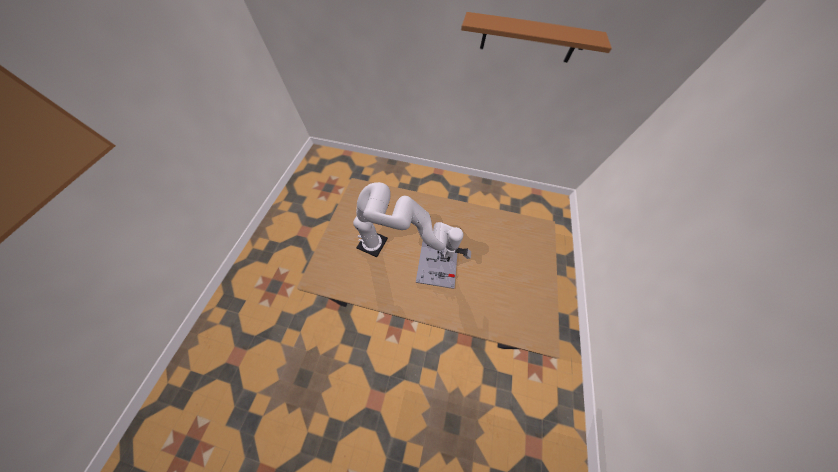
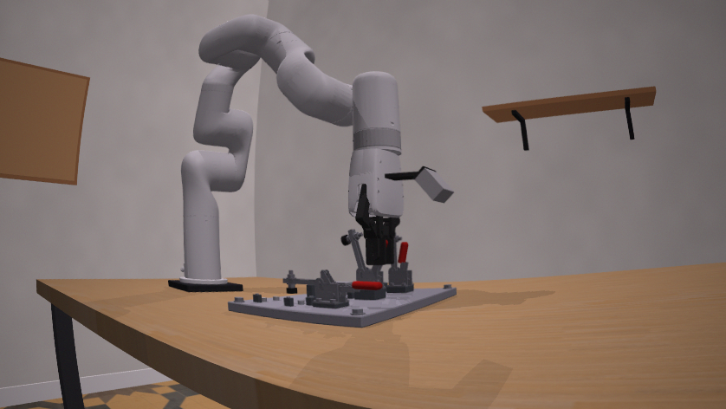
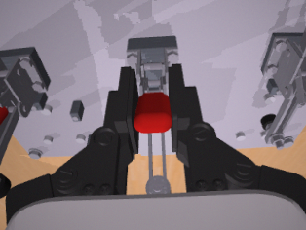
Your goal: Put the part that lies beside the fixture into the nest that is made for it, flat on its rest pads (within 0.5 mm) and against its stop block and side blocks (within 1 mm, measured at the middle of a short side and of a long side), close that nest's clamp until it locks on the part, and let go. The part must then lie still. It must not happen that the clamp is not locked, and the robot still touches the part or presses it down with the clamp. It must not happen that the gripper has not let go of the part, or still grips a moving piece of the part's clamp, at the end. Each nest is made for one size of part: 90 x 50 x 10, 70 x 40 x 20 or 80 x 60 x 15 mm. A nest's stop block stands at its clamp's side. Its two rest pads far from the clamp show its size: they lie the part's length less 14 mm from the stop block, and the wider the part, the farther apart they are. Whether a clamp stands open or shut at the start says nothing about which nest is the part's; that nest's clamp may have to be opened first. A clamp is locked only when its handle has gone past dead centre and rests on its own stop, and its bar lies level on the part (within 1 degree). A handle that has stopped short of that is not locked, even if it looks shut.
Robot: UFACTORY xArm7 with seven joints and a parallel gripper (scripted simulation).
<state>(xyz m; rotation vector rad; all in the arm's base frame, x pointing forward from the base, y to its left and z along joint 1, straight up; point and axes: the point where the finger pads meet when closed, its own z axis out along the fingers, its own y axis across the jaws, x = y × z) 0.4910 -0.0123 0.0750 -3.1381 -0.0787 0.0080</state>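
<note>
My gripper (image 2: 378, 255) (image 3: 152, 84) points straight down over the grey fixture plate (image 2: 409, 300) (image 1: 425, 277) and is shut on the red handle (image 3: 153, 113) (image 2: 386, 243) of the middle clamp. That clamp's bar (image 2: 353, 243) slants up to the left, with its black tip raised. A second clamp (image 2: 329, 291) at the front has its red handle (image 2: 366, 284) (image 1: 450, 274) lying flat and its bar level. A third clamp's red handle (image 2: 403, 251) stands upright behind my fingers. I cannot make out the part in any view.
Two other clamps flank my fingers in the wrist view, one on the left (image 3: 20, 82) and one on the right (image 3: 286, 68). Small rest pads and blocks (image 2: 257, 297) stud the plate's left end. The arm's base (image 2: 204, 284) stands behind the fixture on the wooden table (image 2: 559, 330).
</note>
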